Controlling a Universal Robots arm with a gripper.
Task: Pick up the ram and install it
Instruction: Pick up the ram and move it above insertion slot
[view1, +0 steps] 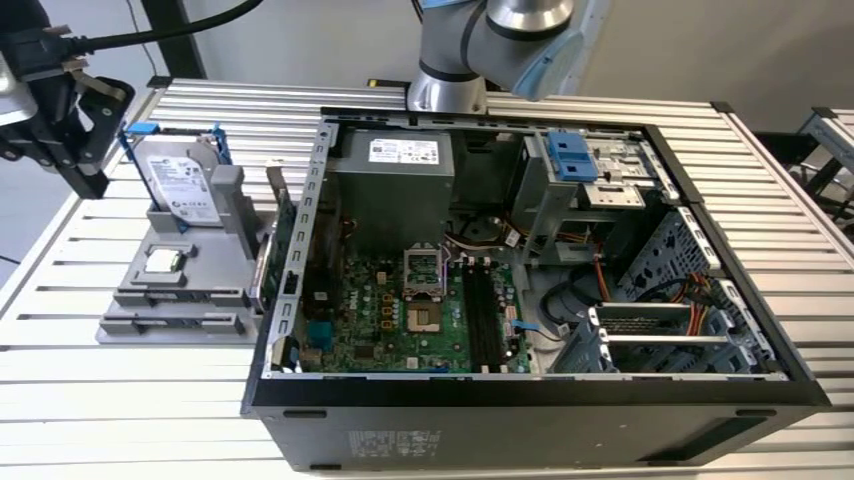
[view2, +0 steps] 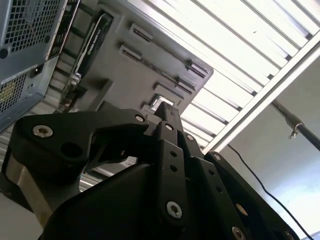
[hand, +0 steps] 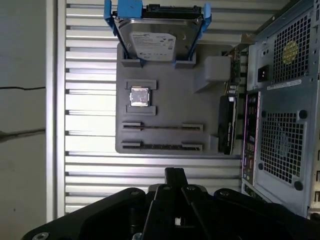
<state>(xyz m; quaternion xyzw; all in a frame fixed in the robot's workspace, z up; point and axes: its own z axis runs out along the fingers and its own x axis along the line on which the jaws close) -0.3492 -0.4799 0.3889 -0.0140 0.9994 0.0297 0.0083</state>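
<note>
Pincer, closed and empty, hangs beyond the grey fixture's edge above open slatted table.

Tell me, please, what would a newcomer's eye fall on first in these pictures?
The open computer case dominates the middle of the exterior view, with its green motherboard laid bare. At the exterior view's left, a grey fixture holds a silver hard drive upright in blue rails. The black gripper hangs beside the drive, further to that view's left.
</note>
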